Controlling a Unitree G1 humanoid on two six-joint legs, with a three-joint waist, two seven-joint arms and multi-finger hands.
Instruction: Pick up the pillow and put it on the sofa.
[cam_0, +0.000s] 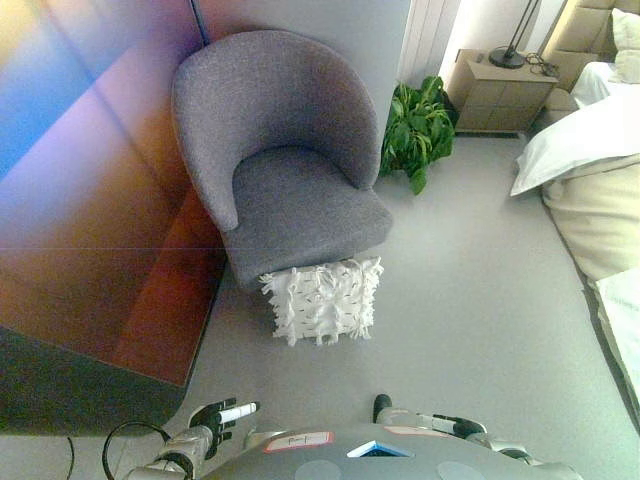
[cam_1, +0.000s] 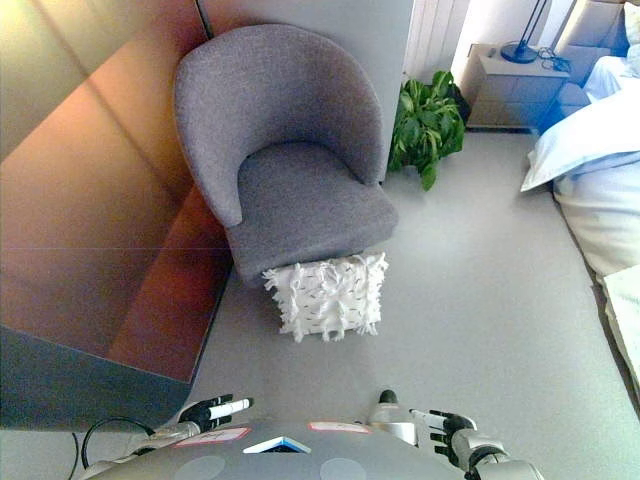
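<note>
Bedroom w/ grey carpet (cam_0: 470, 300), pretty tidy. Counting stuff: 1 grey armchair (cam_0: 285, 160) (the "sofa" here I guess) tucked against a glossy wall panel (cam_0: 90, 200), 1 white fringed pillow (cam_0: 322, 298) on the floor, leaning upright against the chair's front edge, 1 potted plant (cam_0: 415, 125) just right of the chair, 1 nightstand (cam_0: 500, 92) w/ 1 black lamp (cam_0: 515, 45) on it, and 1 bed (cam_0: 590, 170) w/ white bedding along the right side. No readable writing anywhere afaict. Left hand (cam_1: 212, 410) sits low at the bottom edge, fingers straight and relaxed, holding nothing. Right hand (cam_1: 448, 428) same deal, bottom right, fingers spread loose, touching nothing. Both well apart from the pillow.
</note>
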